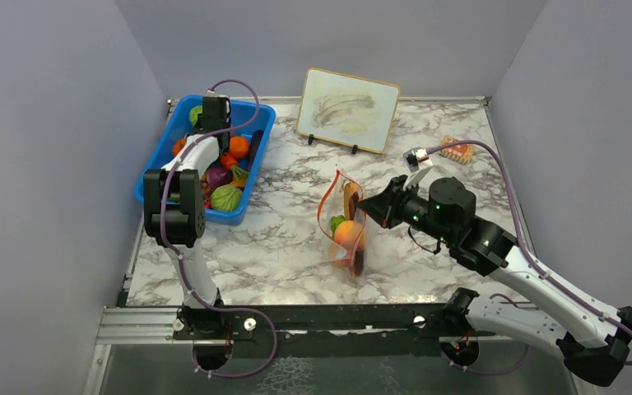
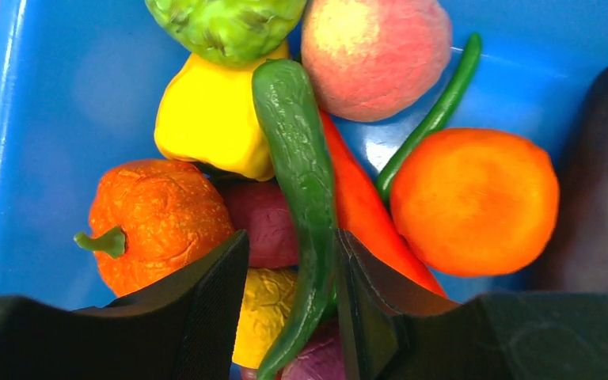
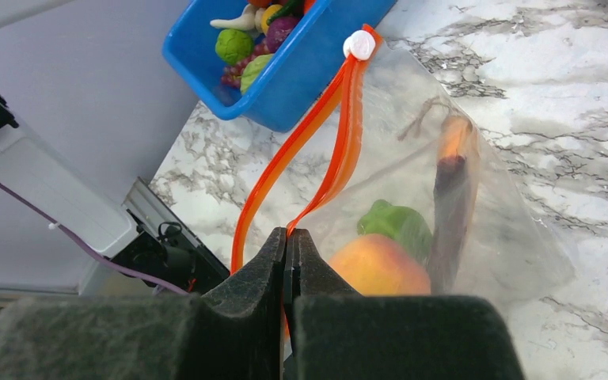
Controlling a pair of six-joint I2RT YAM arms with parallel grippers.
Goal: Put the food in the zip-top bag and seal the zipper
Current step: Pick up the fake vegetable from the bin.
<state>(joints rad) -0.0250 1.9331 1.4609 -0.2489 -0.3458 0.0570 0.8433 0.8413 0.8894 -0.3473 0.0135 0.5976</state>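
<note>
- Tabletop (image 1: 296, 255): white marble pattern with grey walls on three sides. It carries everything listed below.
- Blue bin (image 1: 153, 169): rigid, at the far left of the tabletop, well apart from the bag. The left arm reaches down into it.
- Board (image 1: 348, 99): cream face with a faint brown sketch, propped tilted on black feet at the far edge, behind the bag.
- Zip-top bag (image 1: 341, 216): clear thin pouch near the tabletop centre, standing upright with its bottom on the surface and its mouth parted.
- Food in the bag: a peach (image 3: 380, 265) lies low, touching a green pepper (image 3: 396, 226). Beside them stands a dark elongated piece (image 3: 451, 190) with an orange top.
- Food in the bin, crowded together: an orange (image 2: 475, 202), a second peach (image 2: 376, 51), a yellow pepper (image 2: 210, 119), a ribbed orange gourd (image 2: 158, 222), a dark purple eggplant (image 2: 602, 182), a long green chili (image 2: 301, 158), a red chili (image 2: 364, 214) pressed against its right side, and a thin green bean (image 2: 435, 119).
- Left pincer (image 2: 291, 237): released, with its jaws apart on either side of the long green chili. Yellow and purple pieces lie beneath it.
- Right pincer (image 3: 289, 237): clenched on the zipper (image 3: 285, 158) partway along the right side of the mouth.
- Zipper: two orange-red strips that diverge toward the pincer and meet at the far end.
- Slider tab (image 3: 358, 45): small and white, at the far end of the zipper.
- Small orange patterned item (image 1: 457, 151): at the far right, too small to identify.
</note>
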